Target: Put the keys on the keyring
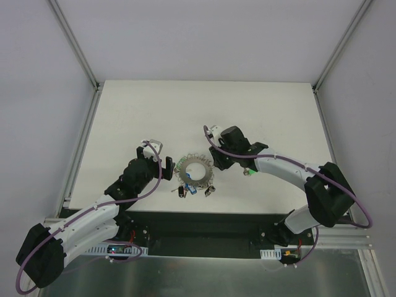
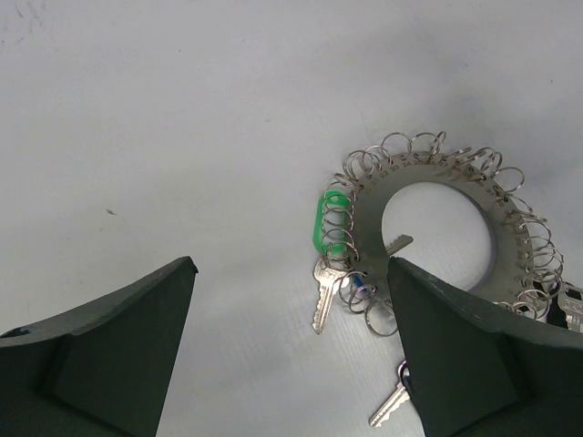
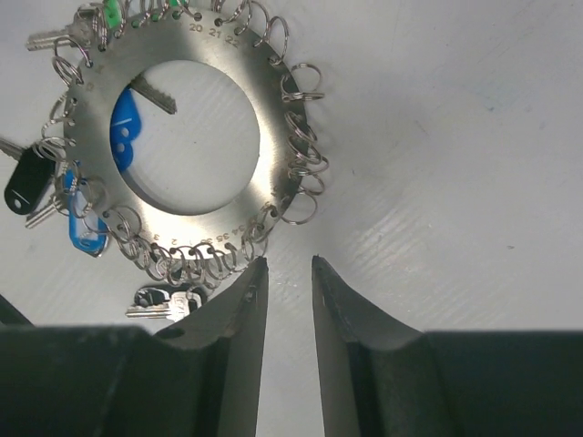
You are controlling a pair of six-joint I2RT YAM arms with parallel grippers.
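Observation:
The keyring [image 1: 193, 170] is a flat grey metal disc lying mid-table, its rim fringed with small wire rings; it also shows in both wrist views [image 2: 369, 205] [image 3: 273, 118]. A green-headed key [image 2: 330, 223] hangs at its edge, blue [image 3: 123, 137] and black [image 3: 27, 182] heads lie by it, and a bare silver key [image 2: 390, 405] lies on the table. My left gripper [image 1: 162, 158] [image 2: 291, 264] stands wide open just left of the ring, holding nothing. My right gripper [image 1: 218, 159] [image 3: 287, 261] sits at the ring's right rim. Its fingers are narrowly apart, both tips clear above the table, with nothing between them.
The white tabletop [image 1: 154, 111] is fenced by a metal frame [image 1: 80, 154] at left, right and back. A small green object [image 1: 250, 172] shows beneath my right arm. A dark rail [image 1: 204, 226] runs along the near edge by the arm bases.

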